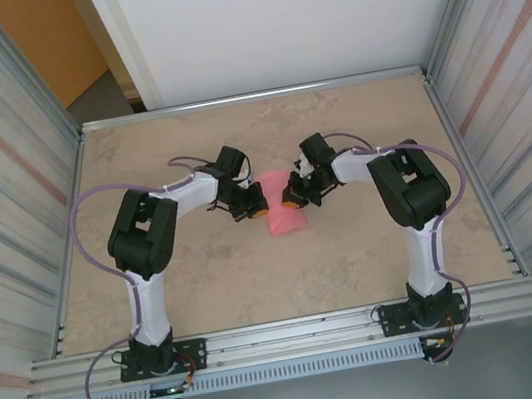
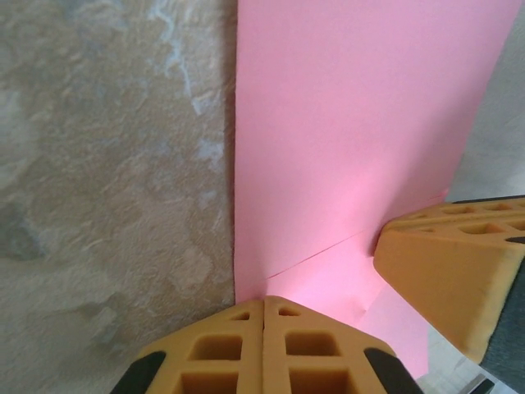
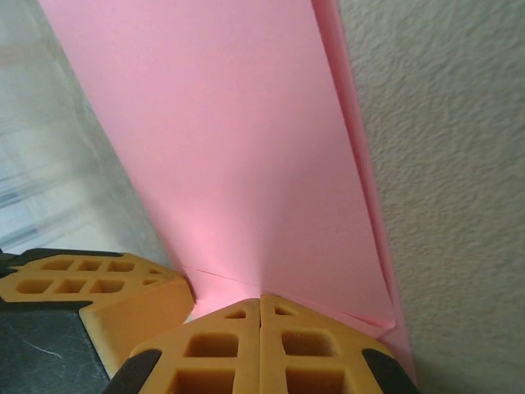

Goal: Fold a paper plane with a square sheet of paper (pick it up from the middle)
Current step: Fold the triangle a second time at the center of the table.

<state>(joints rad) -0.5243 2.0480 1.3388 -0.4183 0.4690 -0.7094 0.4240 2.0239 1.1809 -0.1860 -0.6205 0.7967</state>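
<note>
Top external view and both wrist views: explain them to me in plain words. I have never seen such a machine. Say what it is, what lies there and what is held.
The machine is two robot arms bolted at the near edge of a table. The top picture looks down from above and behind them; the other two come from a camera on each wrist. Between the arms is a pink sheet of paper, already folded into layers. The left end effector and the right end effector are both shut, each pinching the paper from its side.
</note>
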